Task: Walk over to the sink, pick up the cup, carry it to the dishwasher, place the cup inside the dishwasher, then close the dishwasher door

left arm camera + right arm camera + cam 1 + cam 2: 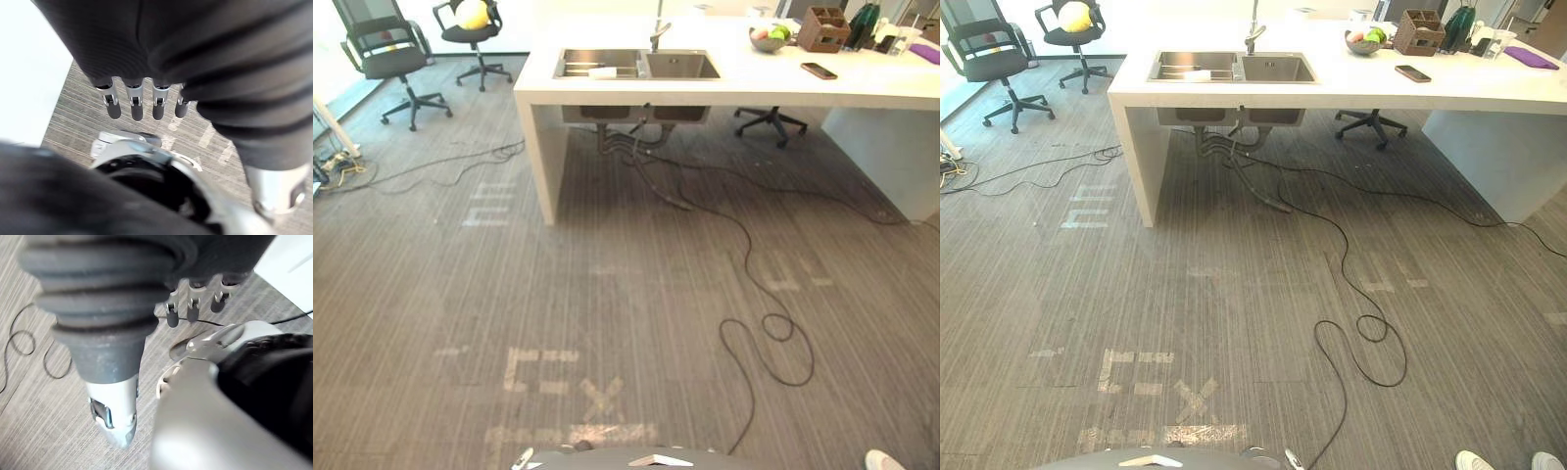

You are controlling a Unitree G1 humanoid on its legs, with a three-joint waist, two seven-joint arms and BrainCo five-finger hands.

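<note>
"While the robot stands back on the grey carpet, where is the cup?"

"At its twelve o'clock, well away. A white counter carries a steel double sink, and the small white cup sits in the left basin, toward the divider. The tap rises behind the basins."

"And the hands?"

"Both point down at the carpet. The left hand has straight fingers and holds nothing. The right hand is the same: fingers slack and straight, thumb apart, empty."

"Anything else on the counter?"

"Toward one o'clock, a bowl of fruit, a brown caddy beside it, and a dark phone lying flat nearer the front edge."

"On the floor?"

"A black office chair at ten o'clock, a second chair at eleven with a yellow ball on its seat. Pale tape marks at six, and a person's white shoe at five."
</note>
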